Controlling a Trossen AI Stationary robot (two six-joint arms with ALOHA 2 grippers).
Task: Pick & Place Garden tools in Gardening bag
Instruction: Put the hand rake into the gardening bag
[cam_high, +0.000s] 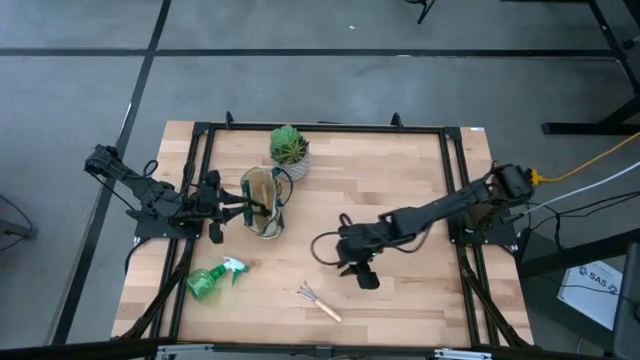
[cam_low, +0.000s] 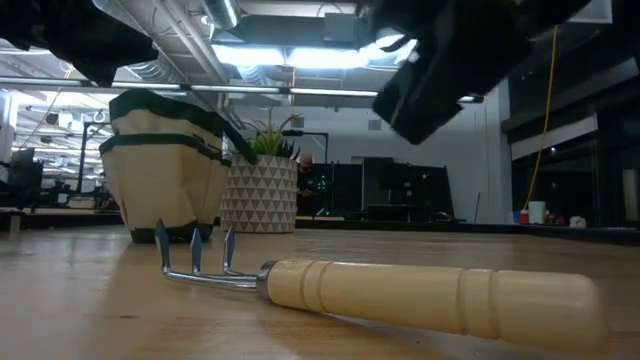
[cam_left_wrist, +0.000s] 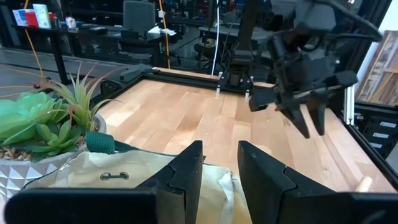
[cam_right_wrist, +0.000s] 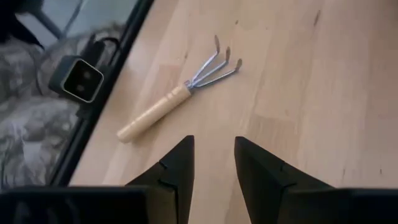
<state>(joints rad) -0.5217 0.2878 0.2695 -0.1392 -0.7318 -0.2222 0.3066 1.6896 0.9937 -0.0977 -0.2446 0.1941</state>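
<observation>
In the high view the right tool (cam_high: 361, 272) hangs at centre frame, above the bare tabletop (cam_high: 400, 200), with the rake (cam_high: 318, 301) lying just below and left of it, near the bottom edge. Its own wrist view shows its fingers (cam_right_wrist: 177, 168) parted by a narrow gap with nothing between them, the rake (cam_right_wrist: 180, 93) beyond them, apart. The left tool (cam_high: 246, 208) sits left of centre at the bag (cam_high: 265, 203); its fingers (cam_left_wrist: 186, 174) stand slightly apart over the bag's cream rim (cam_left_wrist: 124, 171), and I cannot tell whether they grip it. The spray bottle (cam_high: 212, 279) lies lower left. The plant (cam_high: 289, 150) stands just above the bag.
</observation>
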